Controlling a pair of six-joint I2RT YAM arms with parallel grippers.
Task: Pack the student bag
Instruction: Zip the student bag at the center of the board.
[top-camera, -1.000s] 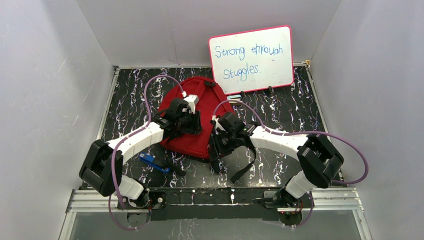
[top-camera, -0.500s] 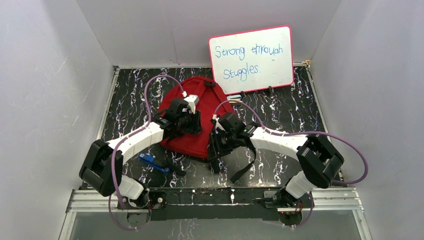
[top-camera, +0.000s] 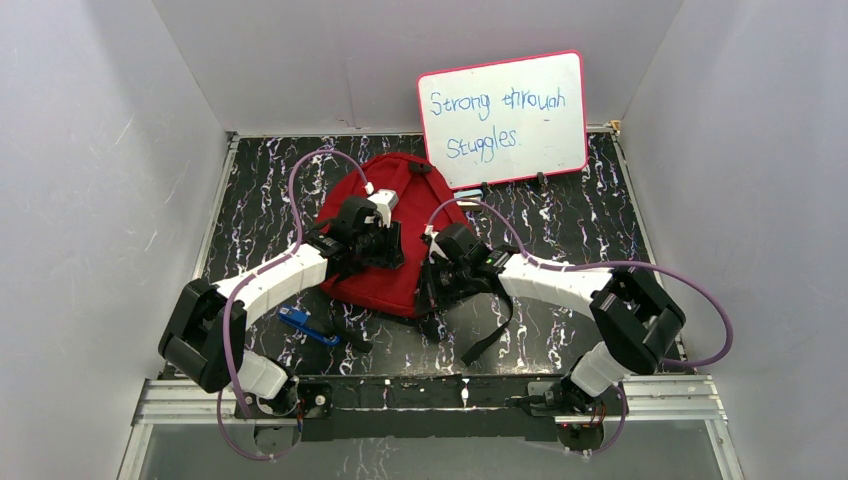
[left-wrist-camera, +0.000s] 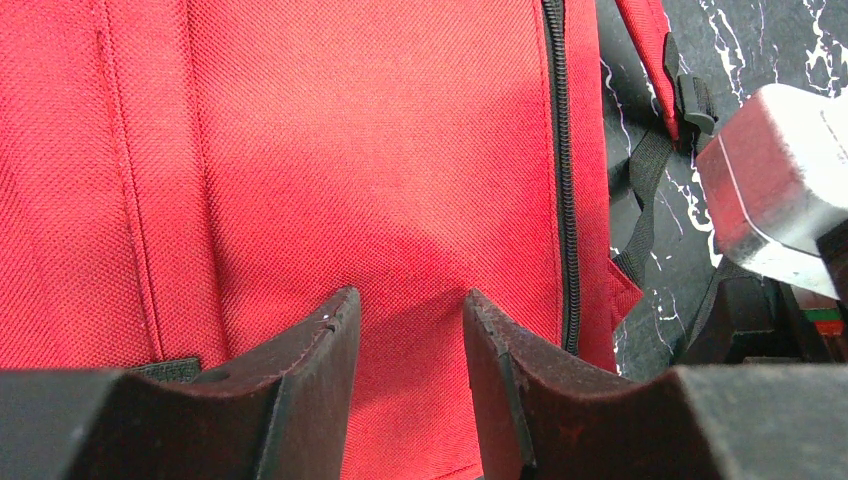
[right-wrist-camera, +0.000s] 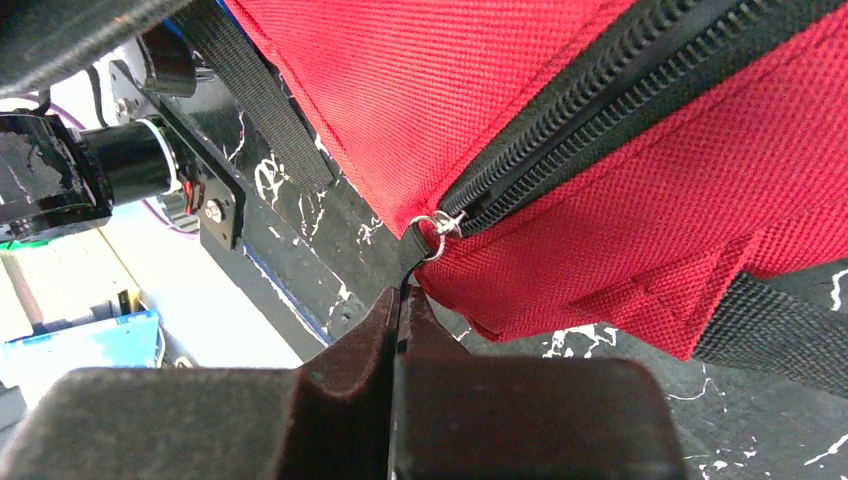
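The red student bag (top-camera: 395, 270) lies flat in the middle of the black marbled table. My left gripper (top-camera: 385, 247) hovers over its red fabric (left-wrist-camera: 380, 170) with jaws open and empty, close to the cloth (left-wrist-camera: 410, 300). A black zipper line (left-wrist-camera: 560, 150) runs just right of the jaws. My right gripper (top-camera: 432, 285) is at the bag's near right corner, shut on the thin black zipper pull (right-wrist-camera: 405, 285) that hangs from the metal ring of the slider (right-wrist-camera: 437, 225) at the end of the black zipper (right-wrist-camera: 600, 100).
A whiteboard with a pink frame (top-camera: 503, 118) leans at the back right. A blue object (top-camera: 300, 322) lies on the table near the left arm. Black straps (top-camera: 490, 325) trail from the bag toward the near edge. Grey walls close in both sides.
My right gripper has shifted slightly up and left along the bag's near right corner. The left arm has not moved.
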